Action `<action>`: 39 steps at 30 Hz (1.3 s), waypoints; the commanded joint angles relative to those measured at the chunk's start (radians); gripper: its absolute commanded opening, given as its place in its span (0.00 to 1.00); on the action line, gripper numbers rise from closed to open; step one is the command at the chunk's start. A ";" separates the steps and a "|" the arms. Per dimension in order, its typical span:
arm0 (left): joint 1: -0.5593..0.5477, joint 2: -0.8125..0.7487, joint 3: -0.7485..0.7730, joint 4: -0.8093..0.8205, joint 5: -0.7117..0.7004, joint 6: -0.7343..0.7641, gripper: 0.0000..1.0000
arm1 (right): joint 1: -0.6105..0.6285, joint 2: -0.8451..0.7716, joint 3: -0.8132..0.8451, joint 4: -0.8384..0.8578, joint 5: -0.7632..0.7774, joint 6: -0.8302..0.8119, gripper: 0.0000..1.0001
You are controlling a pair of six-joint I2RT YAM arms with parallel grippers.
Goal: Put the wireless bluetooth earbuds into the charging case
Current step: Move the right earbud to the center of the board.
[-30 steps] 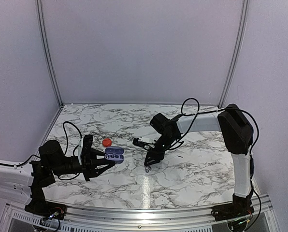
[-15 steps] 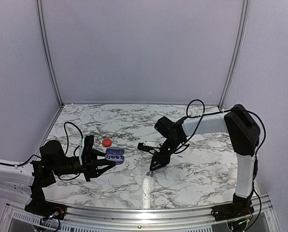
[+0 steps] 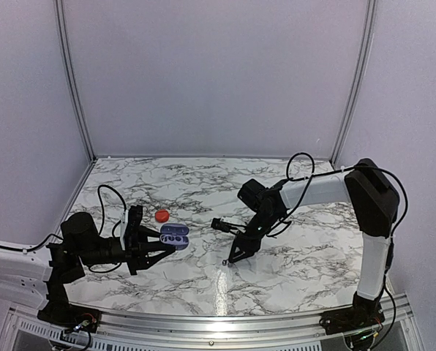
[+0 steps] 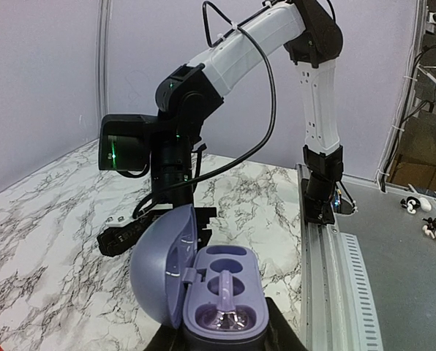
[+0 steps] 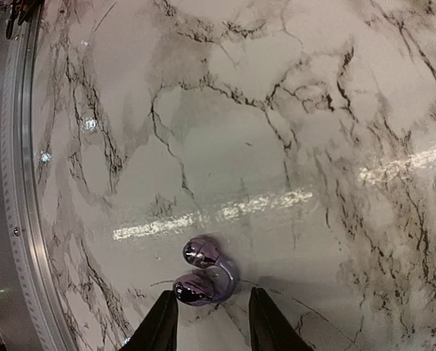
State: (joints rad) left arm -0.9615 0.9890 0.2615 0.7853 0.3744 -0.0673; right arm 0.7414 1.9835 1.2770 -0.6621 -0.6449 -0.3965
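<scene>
Right gripper (image 5: pixel 212 327) is narrowly parted. A glossy silvery-purple bean-shaped earbud (image 5: pixel 203 276) lies at its mouth on the white marble-patterned table (image 5: pixel 313 110). Bare marble lies ahead, and the table's grey metal edge rail (image 5: pixel 17 219) is near. Left gripper (image 4: pixel 225 342) clamps the open lilac oval charging case (image 4: pixel 224 300), with a small red rounded piece (image 3: pixel 162 216) just beyond it.

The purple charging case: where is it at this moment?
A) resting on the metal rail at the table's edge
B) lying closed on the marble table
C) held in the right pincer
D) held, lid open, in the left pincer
D: the charging case sits with its lid open between the fingers of the left pincer, while the right pincer is down by a silvery earbud on the table.
</scene>
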 commanded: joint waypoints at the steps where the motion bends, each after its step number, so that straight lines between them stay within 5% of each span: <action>1: 0.004 0.004 0.019 0.045 0.014 0.004 0.00 | 0.000 -0.024 -0.006 0.044 0.007 0.050 0.35; 39: 0.004 -0.024 -0.007 0.048 0.012 0.000 0.00 | 0.120 0.008 0.010 0.030 0.102 0.090 0.38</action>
State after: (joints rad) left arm -0.9615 0.9867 0.2615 0.7860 0.3767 -0.0677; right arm 0.8429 1.9793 1.2713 -0.6109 -0.5598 -0.3214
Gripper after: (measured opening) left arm 0.298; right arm 0.384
